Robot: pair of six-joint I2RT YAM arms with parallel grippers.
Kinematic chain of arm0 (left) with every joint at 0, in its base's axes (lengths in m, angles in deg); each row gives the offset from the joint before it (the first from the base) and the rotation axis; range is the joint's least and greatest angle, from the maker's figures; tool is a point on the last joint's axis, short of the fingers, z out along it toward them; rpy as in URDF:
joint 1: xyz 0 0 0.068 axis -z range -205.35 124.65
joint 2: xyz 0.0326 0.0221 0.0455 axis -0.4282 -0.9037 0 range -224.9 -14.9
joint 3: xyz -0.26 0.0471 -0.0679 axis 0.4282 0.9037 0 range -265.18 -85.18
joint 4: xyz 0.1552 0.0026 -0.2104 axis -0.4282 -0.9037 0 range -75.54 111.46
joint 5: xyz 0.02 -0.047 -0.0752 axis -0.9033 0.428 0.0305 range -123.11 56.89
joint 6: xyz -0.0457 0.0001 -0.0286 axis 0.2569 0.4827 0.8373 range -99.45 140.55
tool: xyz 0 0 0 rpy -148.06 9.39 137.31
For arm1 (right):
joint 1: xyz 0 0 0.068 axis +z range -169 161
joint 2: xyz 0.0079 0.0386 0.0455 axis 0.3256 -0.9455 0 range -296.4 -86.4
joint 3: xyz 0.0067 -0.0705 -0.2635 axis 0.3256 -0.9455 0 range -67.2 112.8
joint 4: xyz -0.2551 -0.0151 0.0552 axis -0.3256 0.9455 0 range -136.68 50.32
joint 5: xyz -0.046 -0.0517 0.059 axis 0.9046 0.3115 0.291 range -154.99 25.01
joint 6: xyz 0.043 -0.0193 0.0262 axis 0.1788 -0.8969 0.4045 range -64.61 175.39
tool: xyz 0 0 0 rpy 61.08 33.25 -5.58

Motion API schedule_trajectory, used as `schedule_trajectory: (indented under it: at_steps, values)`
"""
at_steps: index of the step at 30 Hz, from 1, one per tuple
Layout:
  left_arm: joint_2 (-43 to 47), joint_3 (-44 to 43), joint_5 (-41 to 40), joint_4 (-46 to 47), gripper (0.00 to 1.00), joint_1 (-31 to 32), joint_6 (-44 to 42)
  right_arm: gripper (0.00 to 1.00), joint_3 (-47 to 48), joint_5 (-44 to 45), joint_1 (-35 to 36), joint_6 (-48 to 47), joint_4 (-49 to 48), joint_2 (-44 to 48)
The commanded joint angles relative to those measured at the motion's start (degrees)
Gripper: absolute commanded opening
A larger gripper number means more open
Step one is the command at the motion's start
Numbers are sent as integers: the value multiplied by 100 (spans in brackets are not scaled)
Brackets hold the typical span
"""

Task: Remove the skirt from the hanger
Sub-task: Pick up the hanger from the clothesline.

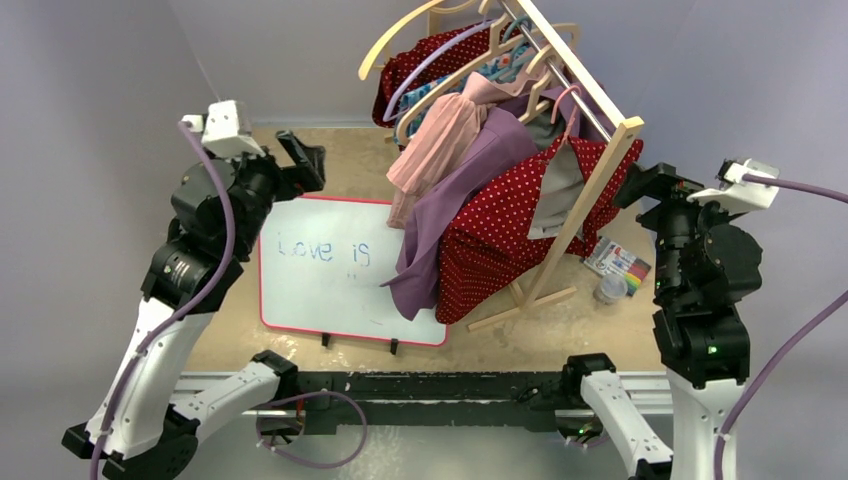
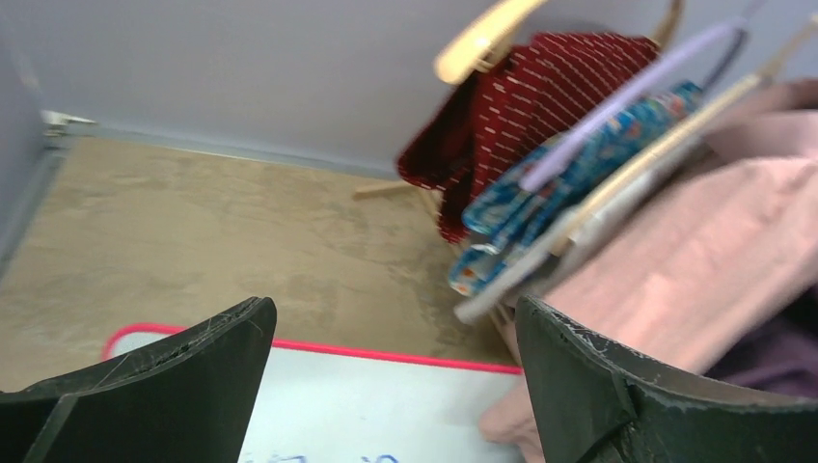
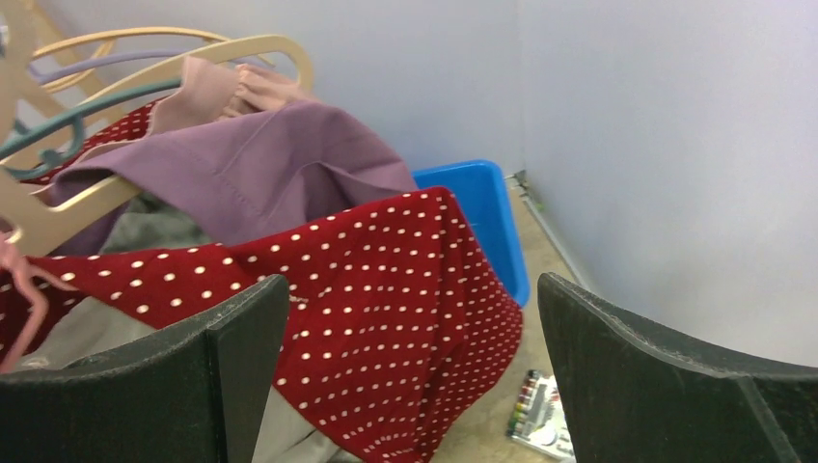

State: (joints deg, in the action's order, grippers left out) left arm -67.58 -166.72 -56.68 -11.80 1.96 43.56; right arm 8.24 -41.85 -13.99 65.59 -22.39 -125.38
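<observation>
Table (image 1: 330,150): carries a tilted wooden clothes rack (image 1: 600,175) at the far right and a whiteboard (image 1: 320,290) propped at a slant in front of my left arm.

Rack: crowded with hung garments. A purple garment (image 1: 450,190) and a pink garment (image 1: 435,140) hang toward the whiteboard.

Skirt: I judge it to be the red dotted skirt (image 1: 490,240) at the near end of the rack, draped low, its hem close to the table. It appears to hang from a pink hanger (image 1: 572,110), though I cannot make out how it is fastened.

Right claw (image 3: 413,285): jaws spread wide, holding nothing, facing the skirt from the right and clear of the cloth.

Left claw (image 2: 393,309): jaws wide apart, empty, above the whiteboard's far edge, aimed at the rack's far garments.

Step in hand: approach; nothing gripped yet.

Next move, in my judgement: the right claw closes in on the red cloth near the hanger. The left should steady the hanger, since the neighbouring clothes could drag along.
</observation>
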Motion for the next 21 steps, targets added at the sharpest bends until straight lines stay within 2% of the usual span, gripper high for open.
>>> schedule_trajectory:
  at_steps: [1,7,11,14,17,21]
  values:
    - [-255,-166,1775,469,93,-55,242,99,-44,-754,-40,423,-261,-19]
    - [-538,-124,4147,1111,93,-68,585,99,-134,-1548,-51,358,-252,24]
    - [-469,234,5779,2442,91,-71,1186,99,-247,-1771,-50,280,-361,122]
    - [-507,369,6332,3268,91,-74,1704,99,-342,-1796,-51,257,-435,217]
    - [-826,206,6717,3660,89,-26,2082,99,-443,-1803,-55,216,-482,310]
    - [-1369,-204,6730,3553,86,519,2036,99,-516,-1712,-53,170,-476,398]
